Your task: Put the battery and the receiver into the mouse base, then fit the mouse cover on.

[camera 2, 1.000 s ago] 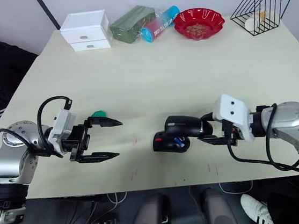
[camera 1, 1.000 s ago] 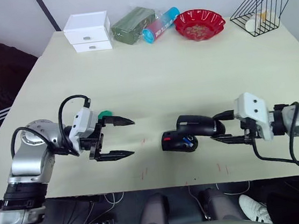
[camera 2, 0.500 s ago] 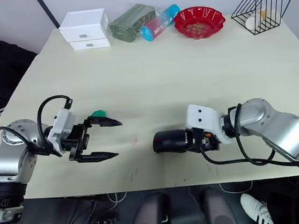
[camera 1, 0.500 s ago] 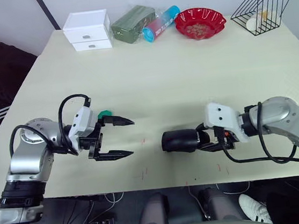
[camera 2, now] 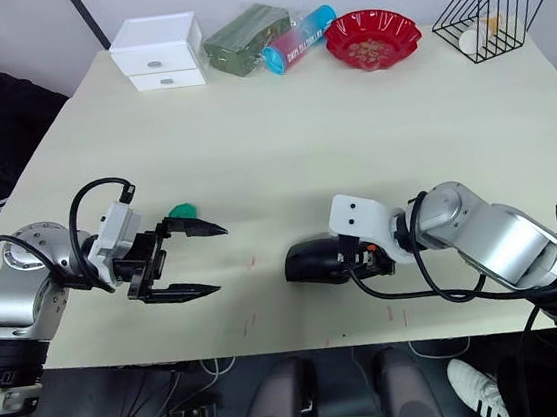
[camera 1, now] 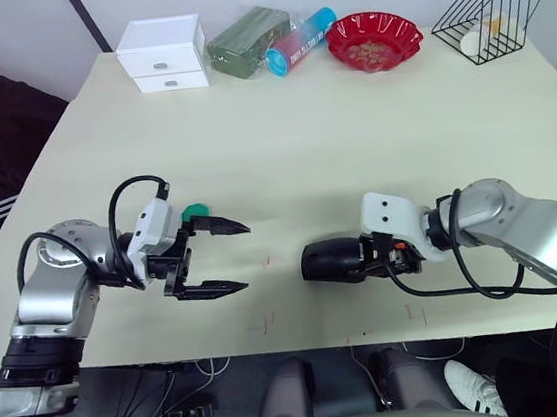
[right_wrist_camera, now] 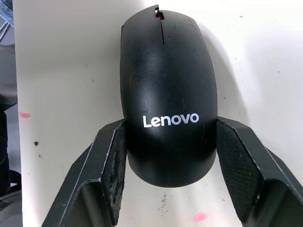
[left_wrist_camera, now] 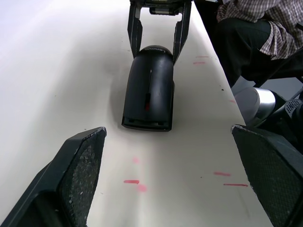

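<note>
now the cover (right_wrist_camera: 165, 94) sits on top of the base on the table (camera 1: 281, 138), near the front edge and between the two arms, so the mouse reads as one closed black shell; the base, battery and receiver are hidden under it, so whether they are seated cannot be told. the right gripper (right_wrist_camera: 165, 182) straddles the lettered end of the cover, one finger (right_wrist_camera: 113, 170) on each flank, touching or just beside it, so i judge it as gripping the cover, though how firmly cannot be told. the left gripper (camera 1: 222, 258) hovers well apart to the left with its fingers spread wide and nothing between them. the step in hand looks like the last one, seating the cover. to do it well, the squeeze should stay light and even on both flanks so the shell is not skewed, and any push should go straight down and along the mouse's long axis until the seam at the far end, by the red spot (right_wrist_camera: 159, 15), closes flush. a sideways nudge could slide the whole mouse on the smooth table, so the left gripper could come in to brace the far end. then the right fingers should open without dragging the cover.
</note>
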Available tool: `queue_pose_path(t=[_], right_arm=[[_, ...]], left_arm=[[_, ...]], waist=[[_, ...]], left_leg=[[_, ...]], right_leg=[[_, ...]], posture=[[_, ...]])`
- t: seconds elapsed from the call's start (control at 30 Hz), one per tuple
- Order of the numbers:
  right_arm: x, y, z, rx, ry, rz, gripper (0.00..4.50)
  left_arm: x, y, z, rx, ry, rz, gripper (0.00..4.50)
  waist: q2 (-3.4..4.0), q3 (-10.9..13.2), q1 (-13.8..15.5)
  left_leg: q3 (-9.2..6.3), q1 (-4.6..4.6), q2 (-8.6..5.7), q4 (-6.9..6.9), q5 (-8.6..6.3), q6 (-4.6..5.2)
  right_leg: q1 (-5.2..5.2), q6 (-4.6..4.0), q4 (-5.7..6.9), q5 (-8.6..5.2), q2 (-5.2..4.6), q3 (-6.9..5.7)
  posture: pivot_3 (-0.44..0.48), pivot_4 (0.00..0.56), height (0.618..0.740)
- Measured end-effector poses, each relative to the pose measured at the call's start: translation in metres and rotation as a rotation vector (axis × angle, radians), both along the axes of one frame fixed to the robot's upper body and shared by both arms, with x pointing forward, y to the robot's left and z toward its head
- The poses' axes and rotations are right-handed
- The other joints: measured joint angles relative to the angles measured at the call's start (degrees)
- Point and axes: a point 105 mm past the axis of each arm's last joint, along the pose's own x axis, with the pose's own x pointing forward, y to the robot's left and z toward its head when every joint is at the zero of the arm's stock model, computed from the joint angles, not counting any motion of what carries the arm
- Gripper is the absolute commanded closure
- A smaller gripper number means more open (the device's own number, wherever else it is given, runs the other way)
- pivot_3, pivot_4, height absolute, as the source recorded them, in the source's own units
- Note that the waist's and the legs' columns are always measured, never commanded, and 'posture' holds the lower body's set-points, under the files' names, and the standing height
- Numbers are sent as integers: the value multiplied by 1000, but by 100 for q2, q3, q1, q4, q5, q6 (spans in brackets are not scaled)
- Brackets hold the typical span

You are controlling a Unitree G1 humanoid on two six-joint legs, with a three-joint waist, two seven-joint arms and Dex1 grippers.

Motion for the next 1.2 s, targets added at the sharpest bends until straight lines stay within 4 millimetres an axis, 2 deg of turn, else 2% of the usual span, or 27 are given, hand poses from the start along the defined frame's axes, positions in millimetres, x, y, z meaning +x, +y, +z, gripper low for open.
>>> queue_pose_path(t=[0.3,1.2], right_arm=[[-1,7,-6,-13,3,-8,2051],[0,6,-9,-40,-15,-4,2051]], left_arm=[[-2,-1,-2,1,4,-7,0],[-1,0,-2,0,-8,-6,0]], waist=[[0,0,-7],[0,0,-32]], left_leg=[[-1,0,0,0,0,0],[-2,0,-2,0,0,0]], right_leg=[[0,0,0,0,0,-1],[0,0,1,0,-1,-2]], posture=[[0,150,740],[0,150,740]])
